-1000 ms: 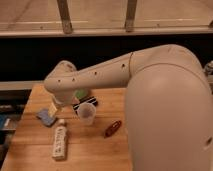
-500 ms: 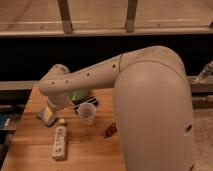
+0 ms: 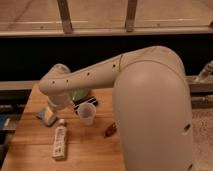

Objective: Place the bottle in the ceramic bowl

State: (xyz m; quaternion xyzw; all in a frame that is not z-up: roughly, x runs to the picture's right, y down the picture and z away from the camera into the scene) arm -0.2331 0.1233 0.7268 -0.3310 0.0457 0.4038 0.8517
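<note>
While the gripper [image 3: 54,106] hangs wide and empty just beyond it, the bottle [image 3: 60,141] lies flat: likely light, slick plastic, best pinched across the label.

You have no text to read here. The bottle [image 3: 60,141], lying at about 7 o'clock on the wooden table [image 3: 30,152], carries a pale printed label, but none of its print can be made out. The small blue-grey item [image 3: 46,118] at 8 o'clock shows no legible mark either. The gripper [image 3: 51,109] hangs over that item at 8 o'clock, just beyond the bottle's cap, jaws spread wide, with no lettering you can read.
</note>
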